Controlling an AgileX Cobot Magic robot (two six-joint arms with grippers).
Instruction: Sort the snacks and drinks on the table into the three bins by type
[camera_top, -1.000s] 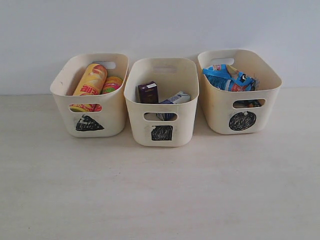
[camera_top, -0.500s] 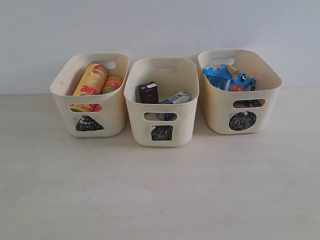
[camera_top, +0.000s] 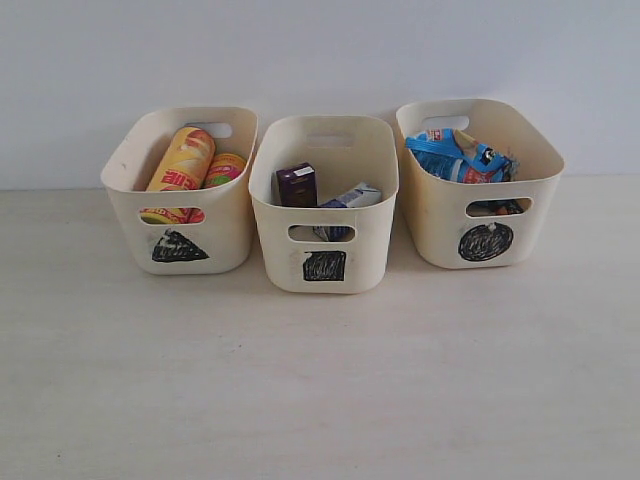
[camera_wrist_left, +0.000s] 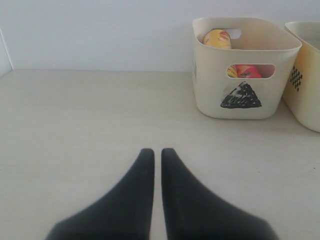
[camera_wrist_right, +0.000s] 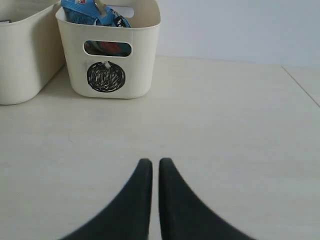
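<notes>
Three bins: the triangle bin (camera_top: 228, 235) on the left, the square bin (camera_top: 372, 250) in the middle and the circle bin (camera_top: 440, 235) on the right stand in a close row at the back of the table (camera_top: 320, 380).
Chip cans: the yellow can (camera_top: 182, 160) and the pink can (camera_top: 226, 168) lean side by side inside the triangle bin.
Drinks: the purple carton (camera_top: 297, 185) and the blue-white carton (camera_top: 352, 196) are both in the square bin.
Noodle bags: the blue-white bag (camera_top: 455, 155) lies on top in the circle bin; the orange bag (camera_wrist_right: 112, 48) shows only through that bin's handle slot.
Done: all six items sit in bins, one type to each bin, as far as can be seen.
Remaining: no snack or drink lies loose on the table, so the sorting looks finished.
Left gripper (camera_wrist_left: 157, 152): fingers pressed together, holding nothing, high over bare table, well apart from the triangle bin.
Right gripper (camera_wrist_right: 155, 162): fingers pressed together, holding nothing, well apart from the circle bin.
In the way: nothing lies between either gripper and the bins; a plain wall (camera_top: 320, 60) rises just behind the row.
</notes>
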